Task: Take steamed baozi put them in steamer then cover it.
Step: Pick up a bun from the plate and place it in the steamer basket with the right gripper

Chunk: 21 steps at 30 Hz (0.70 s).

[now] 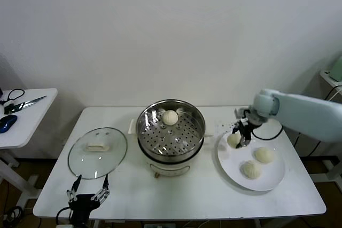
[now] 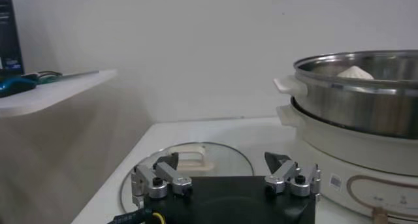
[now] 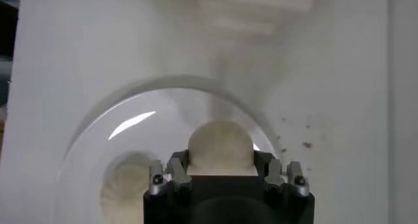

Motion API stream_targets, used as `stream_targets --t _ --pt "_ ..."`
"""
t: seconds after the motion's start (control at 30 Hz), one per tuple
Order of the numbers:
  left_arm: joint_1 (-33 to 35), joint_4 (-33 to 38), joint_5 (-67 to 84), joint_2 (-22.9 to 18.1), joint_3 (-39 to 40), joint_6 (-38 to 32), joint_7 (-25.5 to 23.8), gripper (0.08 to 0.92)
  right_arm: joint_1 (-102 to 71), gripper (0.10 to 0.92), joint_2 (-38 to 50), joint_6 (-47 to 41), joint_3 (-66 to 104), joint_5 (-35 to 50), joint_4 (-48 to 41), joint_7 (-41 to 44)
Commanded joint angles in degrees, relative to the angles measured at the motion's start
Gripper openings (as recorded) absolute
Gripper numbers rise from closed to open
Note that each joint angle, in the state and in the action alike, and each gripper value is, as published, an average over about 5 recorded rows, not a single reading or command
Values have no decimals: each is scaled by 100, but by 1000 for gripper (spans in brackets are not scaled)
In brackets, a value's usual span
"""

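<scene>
Right end effector [image 1: 241, 133] clenched on a baozi [image 3: 220, 147] above the plate [image 1: 278, 177], gripping for transfer to steamer [image 1: 171, 132]; left end effector [image 2: 225, 179] released, parked by cover [image 1: 97, 152].

This looks like a robot test room set up as a mock kitchen rather than a real one: a plain white surface [image 1: 176, 190] stands against a bare white wall [image 1: 171, 30], carrying only an electric steamer [image 1: 171, 132], its glass cover [image 1: 97, 152] and a plate [image 1: 251, 165]. A side table [image 1: 21, 126] holds scissors [image 1: 24, 103] and a computer mouse [image 1: 6, 123], and cables [image 1: 10, 214] trail on the floor
</scene>
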<state>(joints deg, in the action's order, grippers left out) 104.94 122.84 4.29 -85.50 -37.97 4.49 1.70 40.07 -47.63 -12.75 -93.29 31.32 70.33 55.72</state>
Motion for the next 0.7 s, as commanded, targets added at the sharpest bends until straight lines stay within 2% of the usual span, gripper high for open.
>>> stream_targets --t 0.03,0.17,0.3,0.5,0.7 --pt "3 1 1 9 3 -1 0 823 2578 661 -705 28 -754 1725 433 617" --pt "6 37 17 28 15 1 -1 823 2409 662 -1264 -444 -203 2391 815 259" --pt "-18 85 38 34 23 11 -4 823 1761 662 -2002 -833 339 2601 874 -252" --pt "-22 163 46 32 9 20 -11 823 1012 662 -3040 -981 420 2425 304 -561" --pt "11 243 65 27 -48 16 -12 823 374 658 -3599 -981 361 2046 -445 -649"
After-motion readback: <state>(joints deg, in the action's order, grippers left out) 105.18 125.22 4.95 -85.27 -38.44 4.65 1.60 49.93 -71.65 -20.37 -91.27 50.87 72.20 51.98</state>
